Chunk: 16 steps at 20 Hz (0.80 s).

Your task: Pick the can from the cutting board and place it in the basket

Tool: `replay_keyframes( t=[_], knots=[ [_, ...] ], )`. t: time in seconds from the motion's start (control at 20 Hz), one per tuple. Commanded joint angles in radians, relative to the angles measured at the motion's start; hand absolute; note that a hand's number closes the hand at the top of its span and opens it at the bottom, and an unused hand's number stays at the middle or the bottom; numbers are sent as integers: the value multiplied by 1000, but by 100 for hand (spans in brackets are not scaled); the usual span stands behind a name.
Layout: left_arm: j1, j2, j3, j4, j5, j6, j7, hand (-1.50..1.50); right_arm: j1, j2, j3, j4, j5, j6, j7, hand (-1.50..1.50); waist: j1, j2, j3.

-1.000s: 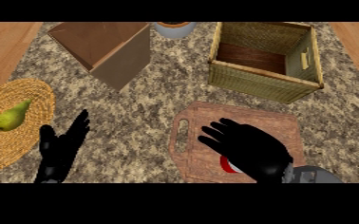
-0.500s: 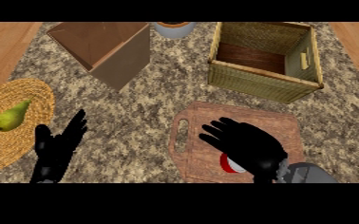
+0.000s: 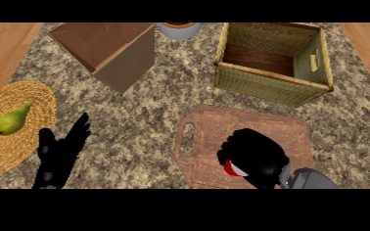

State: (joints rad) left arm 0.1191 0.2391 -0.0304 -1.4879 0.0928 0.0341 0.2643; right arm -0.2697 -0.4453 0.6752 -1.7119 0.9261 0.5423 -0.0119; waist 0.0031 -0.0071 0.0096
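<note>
- The can (image 3: 233, 168) sits on the cutting board (image 3: 217, 127); only a sliver of red with a white edge shows beneath the hand.
- The right hand (image 3: 253, 152) covers it, fingers curled down round the can.
- The left hand (image 3: 61, 151) rests at the lower left, fingers straight, beside the woven plate (image 3: 33, 103) holding a pear (image 3: 13, 120).
- The basket (image 3: 274, 61) stands just beyond the board.

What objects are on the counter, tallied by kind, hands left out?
Basket: 1
Box: 1
Cutting board: 1
Can, mostly hidden under the right hand: 1
Woven mat: 1
Pear: 1
Bowl, cut off at the far edge: 1
Total: 7
</note>
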Motion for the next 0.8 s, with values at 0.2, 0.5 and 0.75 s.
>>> replay_keyframes(
  t=[0.2,0.5,0.75],
  knots=[
    [-41,13,50,138,17,-51,-16,0,12,34,54,40,137,-97,-62,150,-4,8,-10],
    [35,-16,3,44,-3,-20,24,0,-49,358,-121,178,151,-14,425,150,-3,7,-13],
    [5,-12,1,36,1,-29,31,0,-122,440,-174,209,176,-103,777,150,23,13,-14]
  ],
)
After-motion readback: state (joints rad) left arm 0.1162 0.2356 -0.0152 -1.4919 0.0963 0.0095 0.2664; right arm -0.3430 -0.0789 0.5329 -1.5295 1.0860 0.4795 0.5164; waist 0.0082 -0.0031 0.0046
